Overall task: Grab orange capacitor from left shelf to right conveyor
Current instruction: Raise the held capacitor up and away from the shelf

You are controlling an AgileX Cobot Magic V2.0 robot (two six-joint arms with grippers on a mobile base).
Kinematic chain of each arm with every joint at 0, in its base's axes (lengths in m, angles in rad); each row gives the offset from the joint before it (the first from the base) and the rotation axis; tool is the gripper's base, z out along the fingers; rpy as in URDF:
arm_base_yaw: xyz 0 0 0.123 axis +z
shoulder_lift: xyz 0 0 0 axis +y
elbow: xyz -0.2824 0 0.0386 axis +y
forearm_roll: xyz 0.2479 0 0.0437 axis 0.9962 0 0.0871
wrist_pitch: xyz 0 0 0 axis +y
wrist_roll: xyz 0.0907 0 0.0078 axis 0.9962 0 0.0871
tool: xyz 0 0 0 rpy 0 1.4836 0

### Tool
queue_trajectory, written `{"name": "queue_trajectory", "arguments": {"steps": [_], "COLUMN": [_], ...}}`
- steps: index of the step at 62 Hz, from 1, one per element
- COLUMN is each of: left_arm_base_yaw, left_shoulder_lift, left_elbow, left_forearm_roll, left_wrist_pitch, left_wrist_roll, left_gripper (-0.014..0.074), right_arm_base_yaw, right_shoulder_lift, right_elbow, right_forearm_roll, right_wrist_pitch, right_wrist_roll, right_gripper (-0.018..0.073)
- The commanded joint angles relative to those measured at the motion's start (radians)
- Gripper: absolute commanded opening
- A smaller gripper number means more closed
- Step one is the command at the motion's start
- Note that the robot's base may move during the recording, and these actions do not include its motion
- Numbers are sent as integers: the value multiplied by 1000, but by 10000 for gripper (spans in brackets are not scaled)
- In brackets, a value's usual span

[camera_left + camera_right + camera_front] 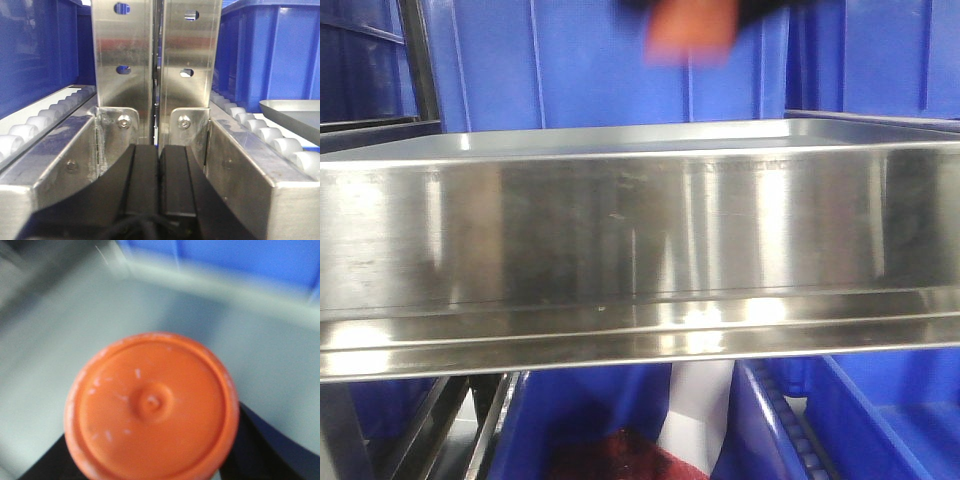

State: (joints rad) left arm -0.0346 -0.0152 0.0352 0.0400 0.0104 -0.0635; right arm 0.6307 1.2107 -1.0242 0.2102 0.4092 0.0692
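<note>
orange capacitor (150,407) sits clamped in your right gripper (152,457) above the left shelf (640,220), left gripper (160,180) pinched empty; transfer to right conveyor not yet done.

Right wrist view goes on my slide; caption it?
Orange capacitor end-on, large in the frame above the steel shelf, blue bin behind.
</note>
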Motion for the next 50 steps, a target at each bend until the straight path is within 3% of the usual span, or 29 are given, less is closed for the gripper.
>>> {"name": "queue_trajectory", "arguments": {"steps": [1,32,50], "left_arm_base_yaw": [-2,-2,-2], "left_shoulder_lift": [-7,-7,-7], "left_elbow": [22,22,22], "left_forearm_roll": [-2,-2,-2], "left_wrist_pitch": [-91,-91,-91], "left_wrist_roll": [-7,-7,-7], "left_gripper": [-126,-126,-126], "right_arm_base_yaw": [2,2,2], "right_shoulder_lift": [-135,-797,-1095], "right_elbow": [-1,364,427], "right_forearm_roll": [-11,-95,-96], "right_wrist_pitch": [-51,-42,56], "right_wrist_roll": [-6,-6,-8], "right_gripper": [55,55,55]}}
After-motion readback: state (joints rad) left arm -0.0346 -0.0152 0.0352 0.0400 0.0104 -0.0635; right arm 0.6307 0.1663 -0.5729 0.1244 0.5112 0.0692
